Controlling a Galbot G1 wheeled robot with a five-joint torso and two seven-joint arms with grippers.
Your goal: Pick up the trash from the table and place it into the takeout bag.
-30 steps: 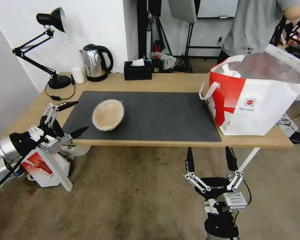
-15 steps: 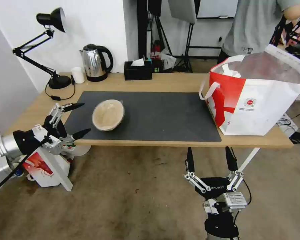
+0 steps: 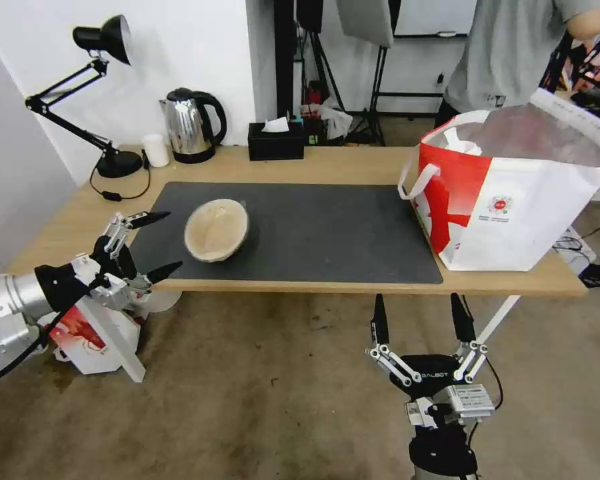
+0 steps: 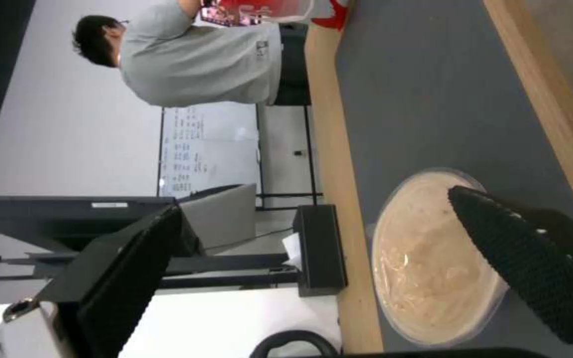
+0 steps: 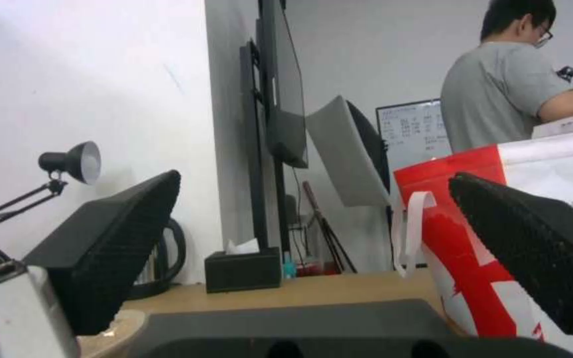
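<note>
One piece of trash, a round tan lidded bowl (image 3: 217, 230), lies tilted on the dark grey mat (image 3: 313, 227) of the table (image 3: 340, 163). My left gripper (image 3: 175, 239) is open at the table's front left edge, just left of the bowl. Its fingertips point at the bowl without touching it. In the left wrist view the bowl (image 4: 426, 268) lies just beyond the open left gripper (image 4: 313, 199). The takeout bag (image 3: 513, 200) stands open at the table's right end. My right gripper (image 3: 417, 300) hangs open below the front edge, fingers pointing up, and faces the takeout bag (image 5: 445, 238).
Along the table's back edge stand a black desk lamp (image 3: 107, 100), a small white cup (image 3: 156, 150), a steel kettle (image 3: 190, 127) and a black tissue box (image 3: 275, 141). A red-and-white carton (image 3: 87, 333) sits on the floor under the left end. A person (image 3: 513, 53) stands behind the bag.
My left gripper has moved a little to the right, closer to the tan bowl, and stays open. The right arm has not moved.
</note>
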